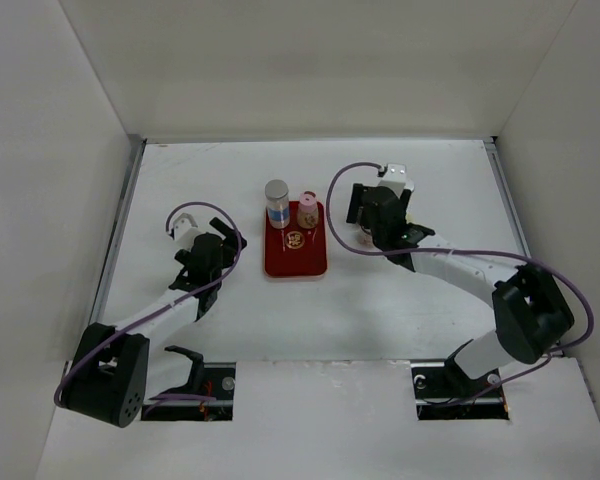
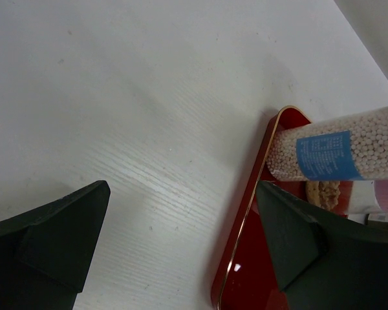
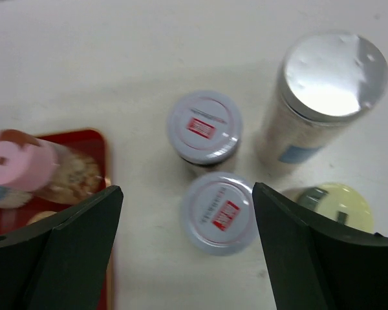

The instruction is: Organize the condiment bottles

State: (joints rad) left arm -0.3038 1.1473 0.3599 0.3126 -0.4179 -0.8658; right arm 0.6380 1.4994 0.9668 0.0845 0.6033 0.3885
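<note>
Your right gripper (image 3: 187, 197) hangs with its jaws spread wide and nothing in them, over a cluster of four condiment bottles standing on the white table (image 3: 84, 58) just beside the flat red tray (image 3: 84, 141). The nearer white-lidded jar (image 3: 218, 212), short and round with a small red mark on its lid, shows between the two dark fingers with a gap on either side, so nothing is gripped. The second white-lidded jar (image 3: 204, 126) stands just beyond it, almost touching. To their right rises the tall silver-capped bottle with a blue-and-white label (image 3: 323, 84), and near it the yellow-lidded bottle (image 3: 333, 203) is partly hidden behind a finger. Two more bottles stand on the far end of the tray: the pink-lidded bottle (image 3: 19, 165) and, beside it, the tall silver-capped bottle of white beads (image 2: 336, 152), upright with a blue label. Your left gripper (image 2: 182, 190) is also parted wide and empty, poised at the tray's gold-rimmed left edge, both fingers over the table.
</note>
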